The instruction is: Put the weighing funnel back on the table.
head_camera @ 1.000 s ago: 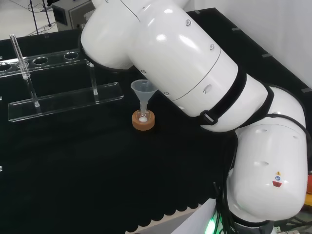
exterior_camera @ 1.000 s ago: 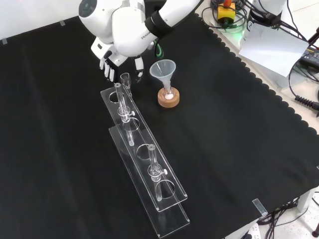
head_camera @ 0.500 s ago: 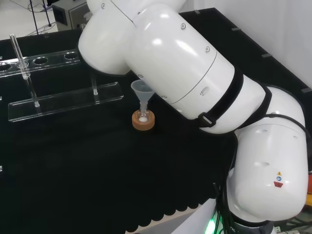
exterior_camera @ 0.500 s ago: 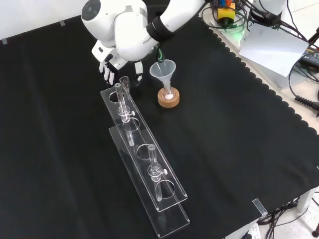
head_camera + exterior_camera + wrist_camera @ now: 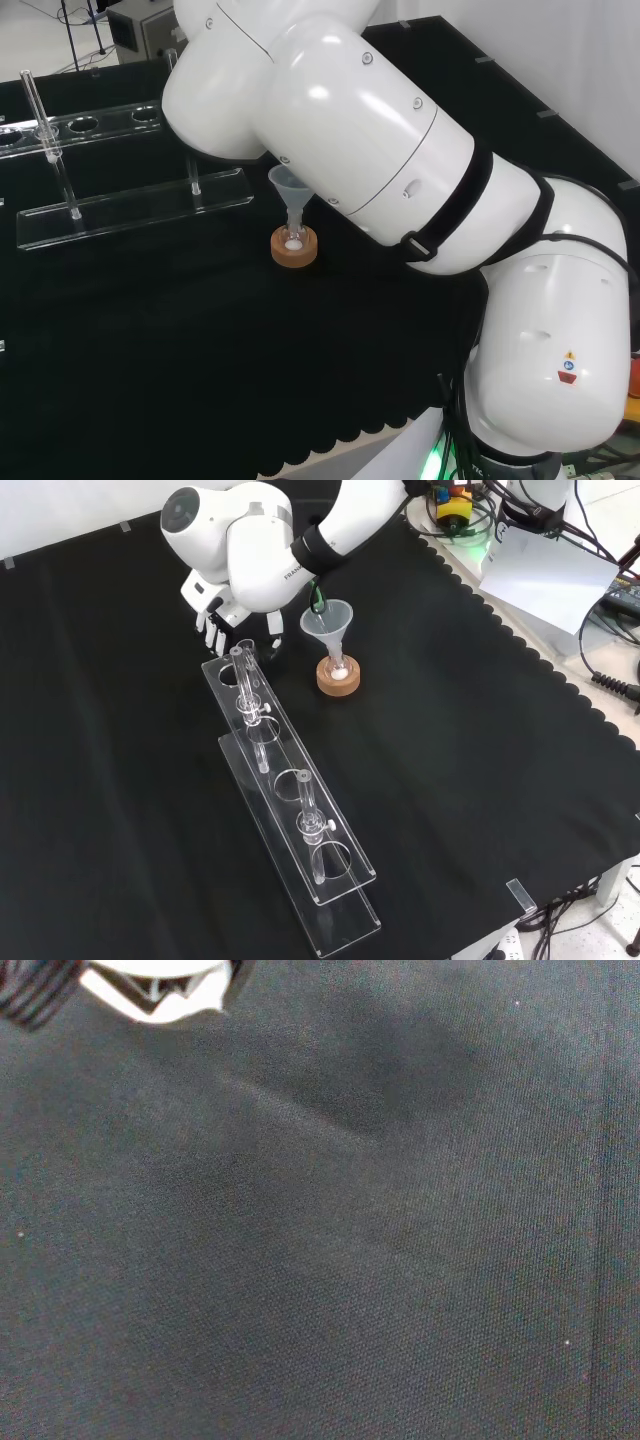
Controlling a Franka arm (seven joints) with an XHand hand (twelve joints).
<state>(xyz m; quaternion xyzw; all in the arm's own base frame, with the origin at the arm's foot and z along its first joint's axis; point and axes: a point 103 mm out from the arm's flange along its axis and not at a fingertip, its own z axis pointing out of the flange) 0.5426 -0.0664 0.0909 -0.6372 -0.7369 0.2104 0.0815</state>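
Note:
In the front view my hand (image 5: 212, 612) hangs low over the cloth at the far end of the clear rack (image 5: 290, 800), left of the funnel. Its fingers (image 5: 206, 632) point down and curl toward the thumb. The weighing funnel (image 5: 250, 644), a small clear piece, is faintly visible between them, close above the cloth. In the wrist view the black cloth is very near, with faint clear streaks (image 5: 300, 1115) across it. In the head view the arm's white links cover the hand.
The big funnel (image 5: 327, 620) stands in a small flask on a cork ring (image 5: 338, 677) just right of the hand in the front view. The rack holds two test tubes (image 5: 246, 685). The cork ring (image 5: 294, 247) sits mid-cloth in the head view.
The arm has moved a little down in the front view, carrying the hand and the clear piece with it. The big funnel and the rack have stayed put.

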